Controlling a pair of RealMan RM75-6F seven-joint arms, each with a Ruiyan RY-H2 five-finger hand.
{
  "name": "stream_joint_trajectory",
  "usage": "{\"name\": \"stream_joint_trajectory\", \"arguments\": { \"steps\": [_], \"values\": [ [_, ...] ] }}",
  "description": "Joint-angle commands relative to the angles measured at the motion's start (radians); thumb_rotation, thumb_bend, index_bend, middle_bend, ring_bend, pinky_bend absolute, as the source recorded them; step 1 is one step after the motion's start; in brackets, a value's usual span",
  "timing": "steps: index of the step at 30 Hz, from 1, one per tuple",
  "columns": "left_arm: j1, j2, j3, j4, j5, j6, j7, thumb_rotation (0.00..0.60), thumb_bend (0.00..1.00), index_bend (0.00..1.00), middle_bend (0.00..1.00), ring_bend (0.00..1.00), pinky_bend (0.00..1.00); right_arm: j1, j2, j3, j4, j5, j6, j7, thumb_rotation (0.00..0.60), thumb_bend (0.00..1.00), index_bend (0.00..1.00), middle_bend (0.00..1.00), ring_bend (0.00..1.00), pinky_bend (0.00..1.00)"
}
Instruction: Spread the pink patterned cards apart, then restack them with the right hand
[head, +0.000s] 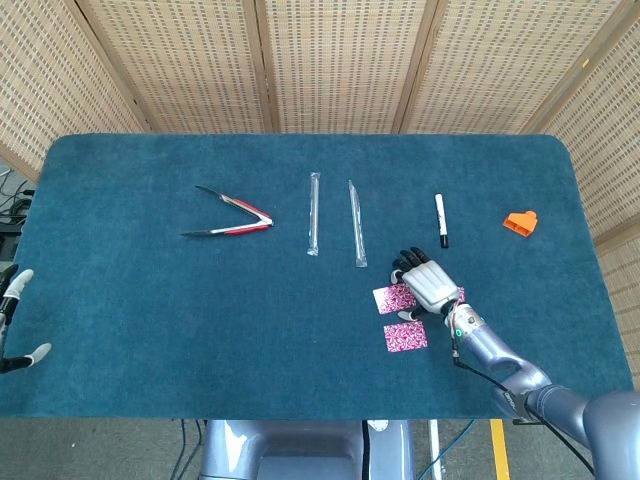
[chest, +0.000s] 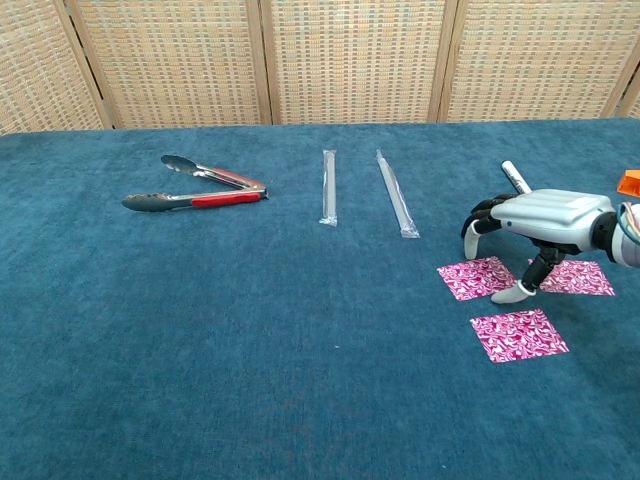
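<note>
Three rectangular pink patterned cards (chest: 519, 334) lie flat and spread apart; the right hand (chest: 540, 225) arches over them, fingers apart, gripping nothing.

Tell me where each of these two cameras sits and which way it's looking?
Head view: sits high, looking steeply down on the whole blue table; shows the right hand with its forearm, and the left hand at the left edge.
Chest view: sits low at the table's near edge, looking across it toward the wicker screens; shows only the right hand.
Shared: the right hand over three pink cards, the tongs and two wrapped straws.
</note>
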Motion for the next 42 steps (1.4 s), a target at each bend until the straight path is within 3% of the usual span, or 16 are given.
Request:
{"name": "stream_joint_trajectory", "arguments": {
  "steps": [1,26,42],
  "values": [
    [0.0,0.0,0.0,0.0,-0.001,0.0,0.001,0.577,0.06,0.04,0.0,0.0,0.0,0.0,-0.003,-0.001,0.004,-0.003,0.002,0.005,0.6,0.29,0.41,0.21,0.0,0.0],
    [0.007,0.001,0.0,0.005,-0.006,0.005,-0.005,0.579,0.06,0.04,0.0,0.0,0.0,0.006,-0.015,-0.002,0.027,-0.016,0.01,0.038,0.6,0.35,0.43,0.23,0.0,0.0],
    [-0.001,-0.002,-0.002,0.004,0.008,0.0,-0.009,0.579,0.06,0.04,0.0,0.0,0.0,-0.018,0.07,0.023,-0.058,0.016,0.051,-0.006,0.6,0.35,0.43,0.23,0.0,0.0]
  ]
}}
